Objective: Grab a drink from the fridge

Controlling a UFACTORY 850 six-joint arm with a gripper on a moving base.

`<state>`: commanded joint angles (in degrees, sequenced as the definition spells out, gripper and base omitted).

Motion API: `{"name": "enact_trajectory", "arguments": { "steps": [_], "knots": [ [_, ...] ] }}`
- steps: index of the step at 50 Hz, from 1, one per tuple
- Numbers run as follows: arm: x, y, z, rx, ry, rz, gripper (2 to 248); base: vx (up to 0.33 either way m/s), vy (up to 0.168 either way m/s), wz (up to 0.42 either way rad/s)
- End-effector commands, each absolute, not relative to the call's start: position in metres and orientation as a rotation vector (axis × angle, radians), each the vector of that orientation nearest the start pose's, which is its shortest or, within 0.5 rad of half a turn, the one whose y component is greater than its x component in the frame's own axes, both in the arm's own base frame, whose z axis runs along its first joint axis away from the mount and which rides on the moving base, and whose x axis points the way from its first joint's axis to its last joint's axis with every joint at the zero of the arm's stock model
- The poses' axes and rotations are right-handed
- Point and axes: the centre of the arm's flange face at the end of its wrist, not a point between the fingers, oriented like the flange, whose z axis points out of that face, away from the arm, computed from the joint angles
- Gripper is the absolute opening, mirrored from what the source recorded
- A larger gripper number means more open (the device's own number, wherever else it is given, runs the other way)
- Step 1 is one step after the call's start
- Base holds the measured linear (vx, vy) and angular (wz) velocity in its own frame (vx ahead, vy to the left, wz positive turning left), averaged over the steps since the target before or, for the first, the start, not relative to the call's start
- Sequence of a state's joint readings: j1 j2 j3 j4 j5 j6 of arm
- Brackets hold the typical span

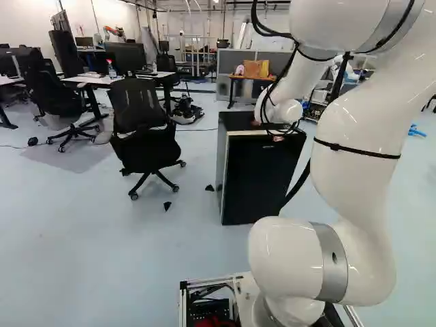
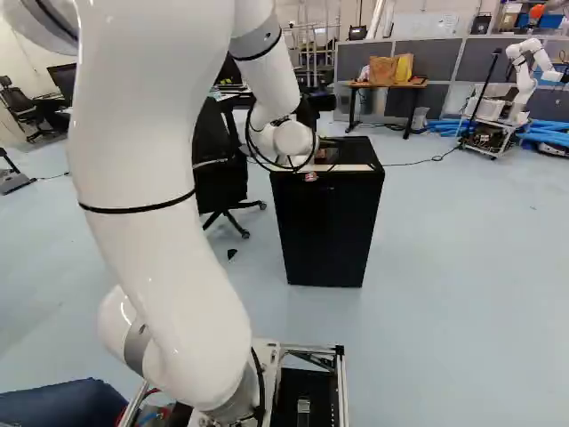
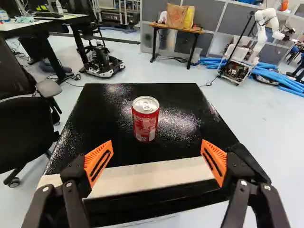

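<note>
Nearest the wrist camera stood the black gripper, its orange pads spread wide with nothing pinched between them. Such a gap made sense: a red drink can stood upright just ahead, roughly in line with the opening, and the spread left room for a finger to pass on either side of it. The can rested on top of the black fridge, not inside, set back from the pale strip along the front edge, so the arm leaned out over that edge to bring the gripper towards it. In both base views the wrist and its cables covered so much that the can could not be picked out with any confidence.

The step in hand seemed to be the approach, with the grasp and lift to follow. What it called for was a careful move forward and down, keeping the can centred, then a closing around its sides. Too low a path might have scraped the fridge top; an off-centre one could have let a finger tip the can over.
</note>
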<state>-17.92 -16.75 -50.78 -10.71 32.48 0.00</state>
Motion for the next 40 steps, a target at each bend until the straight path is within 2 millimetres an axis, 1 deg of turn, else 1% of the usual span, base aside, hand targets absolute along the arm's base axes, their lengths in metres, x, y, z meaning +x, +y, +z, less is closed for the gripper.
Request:
{"name": "enact_trajectory", "arguments": {
  "steps": [26,40],
  "knots": [
    [0.567,-0.173,0.408,-2.719,0.007,-1.887,247,0.000,0.000,0.000],
    [0.584,-0.183,0.394,-2.690,0.006,-1.928,247,0.000,0.000,0.000]
  ]
}}
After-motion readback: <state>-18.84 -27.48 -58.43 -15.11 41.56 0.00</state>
